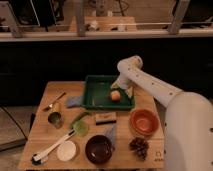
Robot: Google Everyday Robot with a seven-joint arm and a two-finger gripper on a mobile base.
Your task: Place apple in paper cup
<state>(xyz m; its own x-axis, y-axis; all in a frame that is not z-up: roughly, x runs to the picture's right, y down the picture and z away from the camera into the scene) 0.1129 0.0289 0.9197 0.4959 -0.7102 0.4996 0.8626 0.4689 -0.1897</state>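
Observation:
The apple (115,95), small, round and orange-yellow, lies inside the green tray (95,102), toward its right side. My gripper (122,89) hangs over the tray's right part, right beside the apple and just up and to the right of it. The white arm reaches in from the lower right. A small greyish cup (55,119) stands on the left part of the wooden table (45,135). A white round cup or dish (66,150) sits near the front edge. I cannot tell which of the two is the paper cup.
An orange bowl (144,121) stands right of the tray, a dark bowl (98,149) at the front and a brown pine cone (139,147) at front right. A green spatula (80,125), a white-handled brush (47,151), a small box (105,118) and a spoon (54,101) lie around.

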